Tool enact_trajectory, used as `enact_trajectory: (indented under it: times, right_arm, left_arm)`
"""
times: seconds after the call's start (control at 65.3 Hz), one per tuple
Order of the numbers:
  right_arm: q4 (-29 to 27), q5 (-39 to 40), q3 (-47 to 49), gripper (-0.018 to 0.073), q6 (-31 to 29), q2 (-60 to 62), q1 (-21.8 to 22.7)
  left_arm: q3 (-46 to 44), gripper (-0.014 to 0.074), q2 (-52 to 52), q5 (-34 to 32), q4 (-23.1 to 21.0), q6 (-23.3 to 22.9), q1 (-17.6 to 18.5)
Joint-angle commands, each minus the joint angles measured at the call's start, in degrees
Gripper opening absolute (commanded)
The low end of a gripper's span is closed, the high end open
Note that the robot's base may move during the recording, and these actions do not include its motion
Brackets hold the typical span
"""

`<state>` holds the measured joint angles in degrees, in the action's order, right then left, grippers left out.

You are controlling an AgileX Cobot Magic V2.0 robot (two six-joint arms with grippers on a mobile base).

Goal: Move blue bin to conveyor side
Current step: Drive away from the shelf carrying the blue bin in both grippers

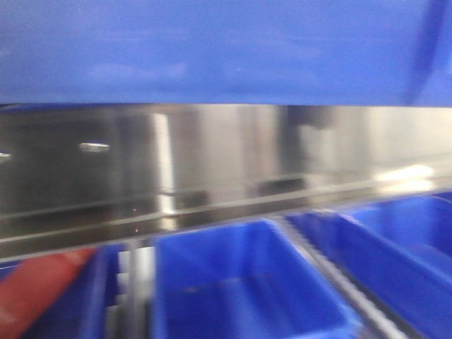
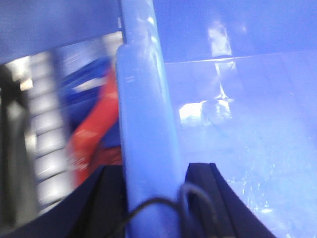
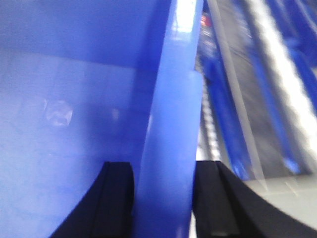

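The blue bin (image 1: 212, 49) hangs lifted, and its glossy wall fills the top of the front view. My left gripper (image 2: 156, 171) is shut on the bin's thick rim (image 2: 146, 124), one black finger outside the wall and one inside. On the opposite side my right gripper (image 3: 166, 168) is likewise shut on the rim (image 3: 173, 99). The bin's inside floor (image 2: 257, 148) shows bare and shiny in both wrist views. The conveyor is out of view. All frames are blurred.
A shiny steel rail (image 1: 212, 176) runs across below the lifted bin. Under it stand other blue bins (image 1: 240, 282), (image 1: 395, 240), and one at the left holds red contents (image 1: 35, 289). Roller tracks of the rack (image 3: 277, 74) lie to the right of the right gripper.
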<state>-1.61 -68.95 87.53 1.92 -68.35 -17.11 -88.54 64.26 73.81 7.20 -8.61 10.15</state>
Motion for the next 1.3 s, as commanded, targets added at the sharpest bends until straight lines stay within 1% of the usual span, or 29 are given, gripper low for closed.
enact_trajectory:
  times: [0.0, 1.286]
  right_arm:
    - [0.1, 5.6, 0.9, -0.0079, -1.0, 1.4, -0.1]
    - [0.1, 5.6, 0.9, -0.0079, -1.0, 1.4, -0.1]
  left_arm:
    - [-0.8, -0.0016, -1.0, -5.0, -1.5, 0.9, 0.5]
    - [-0.8, -0.0016, -1.0, -5.0, -1.5, 0.9, 0.5]
